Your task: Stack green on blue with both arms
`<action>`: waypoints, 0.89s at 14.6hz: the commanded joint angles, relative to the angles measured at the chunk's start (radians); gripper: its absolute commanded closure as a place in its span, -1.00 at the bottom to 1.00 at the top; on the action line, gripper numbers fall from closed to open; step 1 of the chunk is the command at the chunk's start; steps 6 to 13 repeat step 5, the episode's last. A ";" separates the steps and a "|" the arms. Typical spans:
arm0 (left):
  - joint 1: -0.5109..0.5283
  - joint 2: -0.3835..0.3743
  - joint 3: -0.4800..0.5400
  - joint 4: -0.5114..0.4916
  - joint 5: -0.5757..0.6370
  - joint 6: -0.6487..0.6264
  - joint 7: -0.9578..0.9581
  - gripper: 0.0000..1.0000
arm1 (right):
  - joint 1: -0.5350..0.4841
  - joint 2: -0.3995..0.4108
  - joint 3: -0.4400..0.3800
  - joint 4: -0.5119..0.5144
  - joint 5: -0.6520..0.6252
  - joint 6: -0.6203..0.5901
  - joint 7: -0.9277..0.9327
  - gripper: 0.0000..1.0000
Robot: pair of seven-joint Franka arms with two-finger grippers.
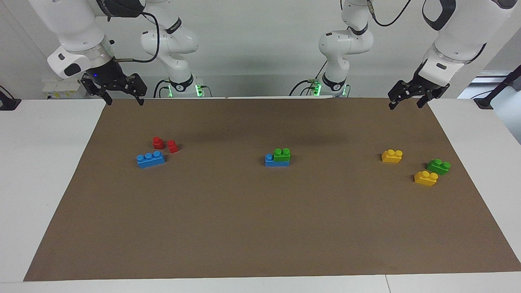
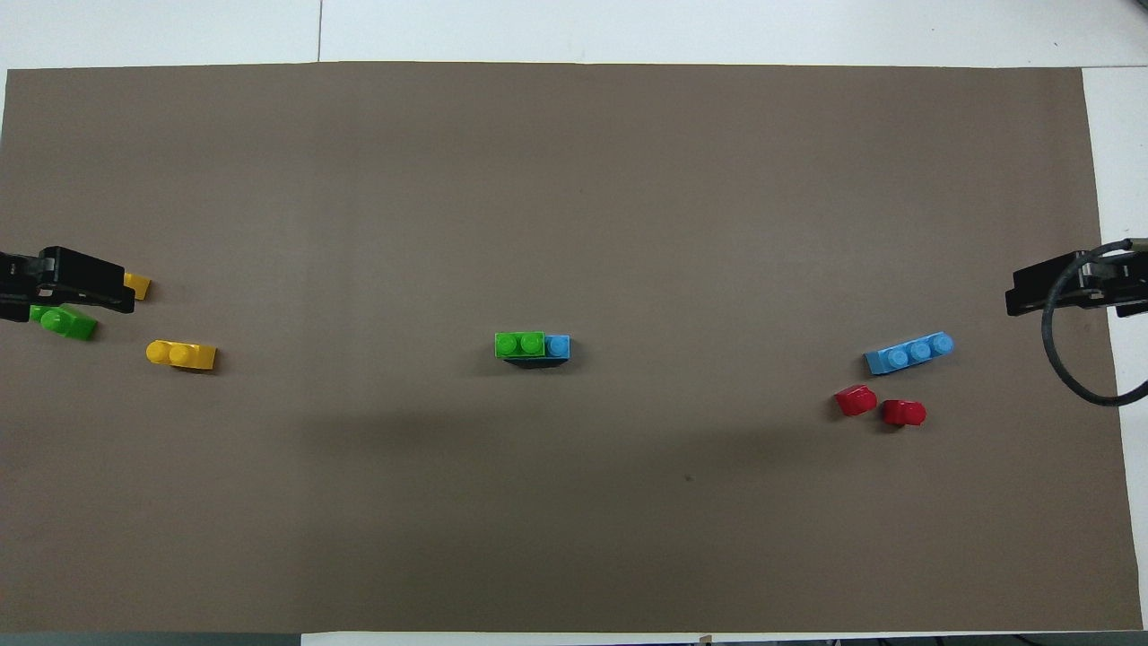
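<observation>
A green brick (image 1: 282, 154) is seated on a blue brick (image 1: 269, 159) at the mat's (image 1: 260, 228) middle, one blue stud left uncovered toward the right arm's end. A second blue brick (image 1: 150, 159) is lying beside two red blocks (image 1: 165, 144). A second green brick (image 1: 438, 166) is flanked by two yellow bricks (image 1: 425, 178). The left gripper (image 1: 407, 99) and right gripper (image 1: 123, 94) are raised over the mat's left and right ends, jaws spread wide, nothing held.
</observation>
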 commanded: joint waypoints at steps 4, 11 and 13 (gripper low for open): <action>0.008 -0.014 -0.011 -0.012 0.019 0.003 0.005 -1.00 | -0.009 0.009 0.006 0.014 -0.007 0.005 -0.017 -0.97; 0.008 -0.014 -0.011 -0.013 0.019 0.003 0.005 -1.00 | -0.009 0.009 0.004 0.014 -0.004 0.005 -0.017 -0.97; 0.008 -0.014 -0.011 -0.013 0.019 0.003 0.005 -1.00 | -0.009 0.009 0.004 0.014 -0.004 0.005 -0.017 -0.97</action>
